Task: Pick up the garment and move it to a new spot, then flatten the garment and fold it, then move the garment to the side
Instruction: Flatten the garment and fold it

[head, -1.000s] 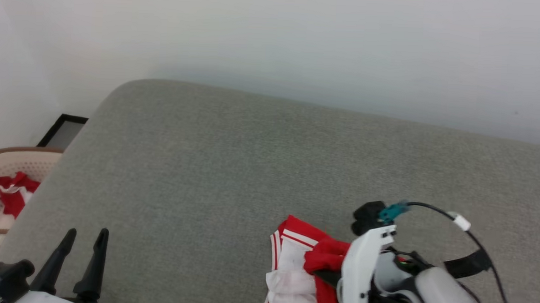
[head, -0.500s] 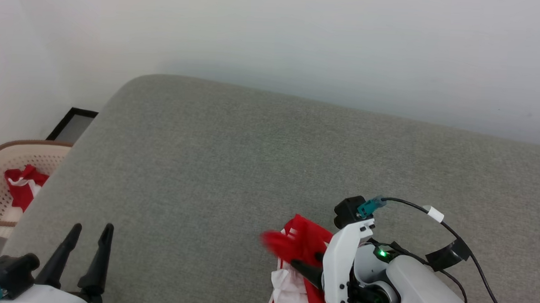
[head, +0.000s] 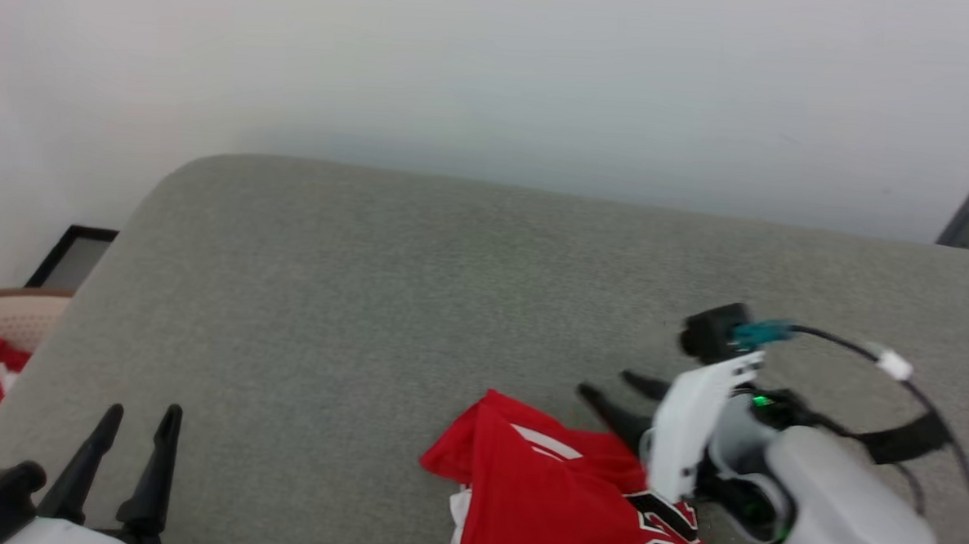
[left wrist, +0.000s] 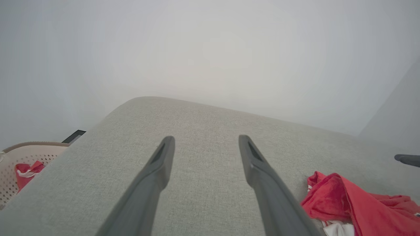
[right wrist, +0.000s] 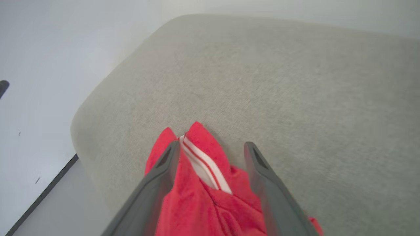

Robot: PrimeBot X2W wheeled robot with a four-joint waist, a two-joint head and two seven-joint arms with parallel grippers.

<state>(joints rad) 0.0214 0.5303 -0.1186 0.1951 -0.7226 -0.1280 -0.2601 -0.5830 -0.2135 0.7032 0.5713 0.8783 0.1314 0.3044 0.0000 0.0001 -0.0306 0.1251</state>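
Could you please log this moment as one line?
right gripper: open, at garment | left gripper: open, empty | garment: crumpled on grey cushion

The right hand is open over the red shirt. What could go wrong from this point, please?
1. The garment lies bunched on the grey cushion, with layers folded over each other. A pinch by the right hand may catch several layers, so it would not spread flat.
2. Its lower part runs past the head view's bottom edge, so I cannot tell if it overhangs the cushion. If so, it could slide off.
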